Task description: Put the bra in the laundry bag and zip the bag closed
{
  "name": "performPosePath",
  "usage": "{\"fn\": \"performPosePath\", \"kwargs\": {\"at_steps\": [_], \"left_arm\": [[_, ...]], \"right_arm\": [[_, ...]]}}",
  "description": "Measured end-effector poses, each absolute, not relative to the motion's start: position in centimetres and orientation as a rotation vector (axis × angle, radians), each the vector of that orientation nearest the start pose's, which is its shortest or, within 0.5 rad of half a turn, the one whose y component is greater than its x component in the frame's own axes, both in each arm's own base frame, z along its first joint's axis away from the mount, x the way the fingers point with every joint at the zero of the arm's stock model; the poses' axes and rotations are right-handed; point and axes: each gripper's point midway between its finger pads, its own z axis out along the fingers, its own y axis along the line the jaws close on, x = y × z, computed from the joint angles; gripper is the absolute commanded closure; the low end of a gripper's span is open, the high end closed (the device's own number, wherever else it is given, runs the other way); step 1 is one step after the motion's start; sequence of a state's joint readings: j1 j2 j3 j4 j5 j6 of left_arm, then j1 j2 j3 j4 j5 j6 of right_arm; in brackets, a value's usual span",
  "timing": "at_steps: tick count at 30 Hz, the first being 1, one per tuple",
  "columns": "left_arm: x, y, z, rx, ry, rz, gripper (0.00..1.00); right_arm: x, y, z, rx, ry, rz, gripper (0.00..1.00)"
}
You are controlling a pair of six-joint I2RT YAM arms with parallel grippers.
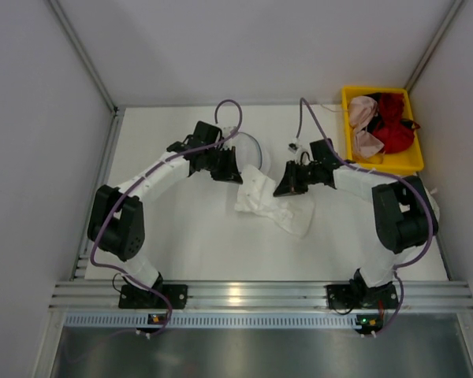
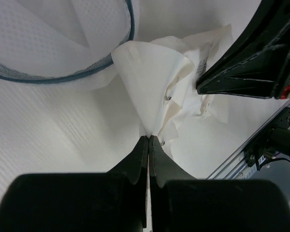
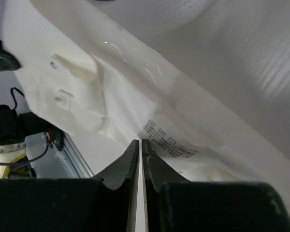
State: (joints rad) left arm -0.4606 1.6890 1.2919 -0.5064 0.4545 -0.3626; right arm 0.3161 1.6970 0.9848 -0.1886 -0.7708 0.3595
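White mesh bag (image 2: 63, 43), round and wire-rimmed, is lying leftmost. The left gripper (image 2: 149, 141) is pinching the soft, crumpled bra (image 2: 150, 77) just beside it. The right gripper (image 3: 141, 143) is clamping the bra's smooth, labelled fabric. A yellow bin (image 1: 378, 90) is sitting far right.

White bra (image 1: 262, 198); laundry bag (image 2: 48, 38) — white mesh, dark teal rim; yellow bin (image 1: 382, 168) — pink garment (image 1: 365, 126), red garment (image 1: 396, 132).

White table (image 1: 197, 236) between plain grey walls (image 1: 31, 157); aluminium rail (image 1: 252, 295) along near edge; even light.
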Motion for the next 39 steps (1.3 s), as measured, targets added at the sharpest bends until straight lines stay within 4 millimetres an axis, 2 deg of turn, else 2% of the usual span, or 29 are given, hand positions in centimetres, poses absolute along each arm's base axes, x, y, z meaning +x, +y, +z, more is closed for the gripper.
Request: {"fn": "performPosePath", "kwargs": {"at_steps": [5, 9, 11, 15, 23, 26, 27, 28, 31, 34, 35, 36, 39], "left_arm": [[32.8, -26.1, 13.9, 0.352, 2.551, -0.857, 1.00], [32.1, -26.5, 14.1, 0.387, 2.565, -0.845, 1.00], [31.7, -26.8, 14.2, 0.403, 2.571, -0.840, 1.00], [30.8, -27.7, 14.4, 0.425, 2.584, -0.848, 1.00], [30.7, -30.2, 14.5, 0.403, 2.613, -0.889, 1.00], [30.7, -30.4, 14.3, 0.396, 2.624, -0.879, 1.00], [30.6, -30.3, 14.1, 0.394, 2.631, -0.869, 1.00], [30.6, -30.3, 14.1, 0.392, 2.635, -0.861, 1.00], [30.7, -30.0, 13.9, 0.383, 2.640, -0.830, 1.00], [30.9, -29.4, 13.7, 0.375, 2.649, -0.780, 1.00], [31.0, -29.2, 13.8, 0.376, 2.649, -0.760, 1.00], [31.2, -29.0, 13.9, 0.379, 2.646, -0.742, 1.00], [31.8, -28.7, 14.3, 0.381, 2.630, -0.695, 1.00]], "right_arm": [[30.5, 24.3, 5.6, -0.282, 2.575, 1.146, 0.96], [30.5, 25.1, 4.5, -0.297, 2.593, 1.128, 0.94], [30.7, 25.8, 4.7, -0.316, 2.583, 1.135, 0.94], [31.8, 26.9, 6.3, -0.343, 2.527, 1.165, 0.91], [31.8, 27.0, 7.8, -0.358, 2.494, 1.182, 0.87], [31.4, 25.8, 8.4, -0.375, 2.515, 1.164, 0.82], [31.5, 25.3, 8.8, -0.375, 2.518, 1.155, 0.75], [31.9, 24.4, 9.6, -0.374, 2.514, 1.144, 0.73], [33.8, 20.8, 12.5, -0.360, 2.462, 1.071, 0.73], [34.4, 16.8, 14.8, -0.330, 2.429, 0.975, 0.70], [34.2, 15.9, 15.0, -0.314, 2.438, 0.948, 0.66], [33.8, 15.0, 15.1, -0.303, 2.454, 0.923, 0.56], [32.4, 12.8, 14.2, -0.266, 2.532, 0.875, 0.51]]}}
